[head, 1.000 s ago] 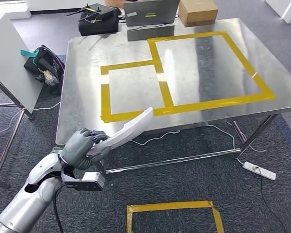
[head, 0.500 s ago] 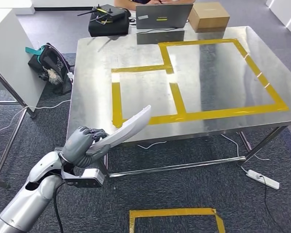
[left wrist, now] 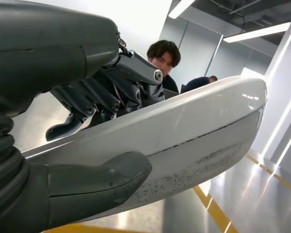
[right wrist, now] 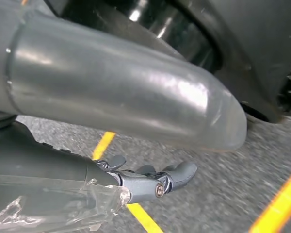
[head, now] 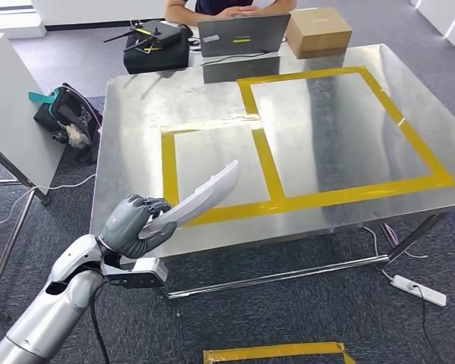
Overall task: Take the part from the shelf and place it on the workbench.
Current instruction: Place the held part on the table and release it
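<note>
Head view, nearest first: my left hand point(head: 135, 226) grips the part point(head: 199, 200), a long curved white piece, by its near end, fingers wrapped over the top. Left wrist view confirms the hold: thumb point(left wrist: 100, 182) pressed under the white shell and the darker fingers point(left wrist: 114, 87) clamped over it. So the pick is done, part is off the shelf and in hand. Its far tip hangs over the near edge of the workbench point(head: 128, 114), above the smaller yellow tape square point(head: 167, 163), not touching the steel as far as I can tell. Placing is what's left: reach further in, lower, let go. My right hand point(right wrist: 151, 182) hangs by the floor, fingers loosely extended with nothing in them, so I call it open. Further back, the larger tape rectangle point(head: 385, 98) sits bare. At the far edge: a laptop point(head: 243, 34), a cardboard box point(head: 318, 30), a black case point(head: 156, 49), and a person point(head: 225, 7) seated behind.
</note>
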